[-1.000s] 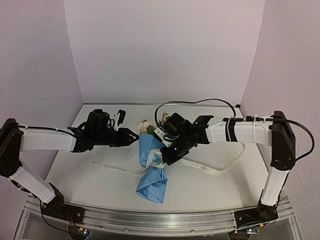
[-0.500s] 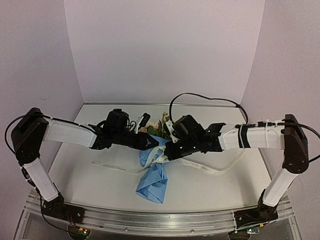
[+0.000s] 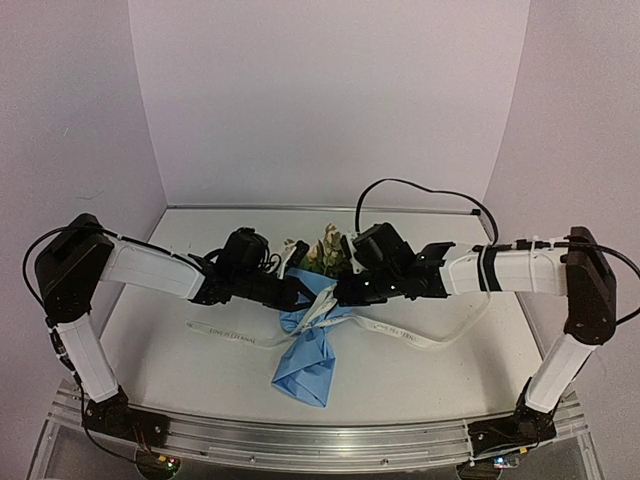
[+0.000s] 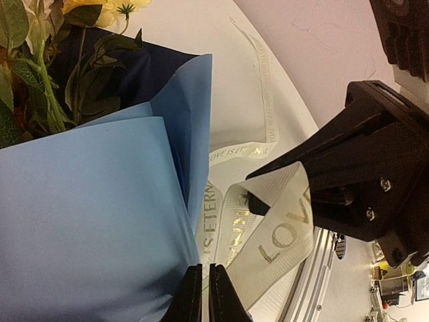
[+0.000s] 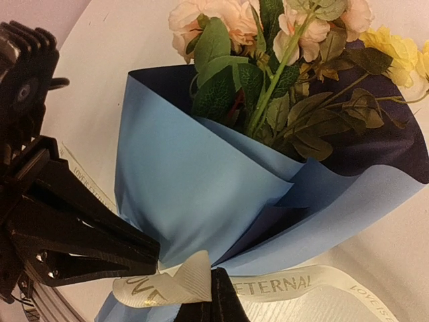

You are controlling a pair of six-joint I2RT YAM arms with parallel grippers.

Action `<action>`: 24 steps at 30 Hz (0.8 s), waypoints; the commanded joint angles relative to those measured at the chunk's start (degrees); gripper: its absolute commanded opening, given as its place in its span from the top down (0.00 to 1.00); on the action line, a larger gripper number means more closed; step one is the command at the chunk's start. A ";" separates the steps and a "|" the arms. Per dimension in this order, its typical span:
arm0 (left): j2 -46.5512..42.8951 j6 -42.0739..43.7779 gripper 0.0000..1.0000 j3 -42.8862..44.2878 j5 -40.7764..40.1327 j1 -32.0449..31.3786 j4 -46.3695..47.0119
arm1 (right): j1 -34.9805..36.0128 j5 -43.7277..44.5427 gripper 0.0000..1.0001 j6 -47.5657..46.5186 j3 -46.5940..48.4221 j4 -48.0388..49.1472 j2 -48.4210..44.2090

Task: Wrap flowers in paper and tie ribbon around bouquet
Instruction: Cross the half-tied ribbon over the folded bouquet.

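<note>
Looking down on the white bench (image 3: 430, 375), we've got the bouquet (image 3: 305, 365) lying near its middle, pointed end toward the arms, blooms facing away. Light-blue paper (image 5: 194, 188) is folded into a cone around the stems, with its edges overlapping at the front. It looks thin and easy to crease, so a hard squeeze would likely crumple it. The flowers (image 5: 268, 60), pink, cream and yellow with green leaves, poke out of the top and look delicate, so that's no place to grab. Now the ribbon (image 4: 281, 235): off-white and lettered, it crosses the cone's waist and its long tails trail left and right across the bench. It's soft, floppy and probably slippery, best pinched flat close to the crossing. Right tool (image 3: 342, 291) is clamped shut on a ribbon loop. Left tool (image 3: 298, 293) is pinched almost fully closed right against the paper's edge, apparently on a ribbon strand.
</note>
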 commanded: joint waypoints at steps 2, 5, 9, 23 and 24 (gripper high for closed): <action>0.10 -0.80 0.90 2.67 -1.21 -0.14 0.64 | -0.60 1.62 0.99 3.02 0.60 1.65 1.06; -2.19 -1.47 0.82 0.98 -3.57 -0.09 1.26 | -0.59 1.45 1.00 3.19 0.04 1.82 0.84; -7.60 -2.79 0.81 -2.94 -9.56 -0.08 2.39 | -0.63 0.37 1.00 2.97 -0.76 2.35 0.21; -9.08 0.68 0.82 -4.38 -6.60 -1.12 0.82 | -0.65 3.14 1.00 6.95 -1.00 0.86 0.17; -8.55 1.02 0.82 -4.13 -6.51 -1.43 0.82 | -0.65 3.22 1.00 7.18 -1.27 0.85 -0.06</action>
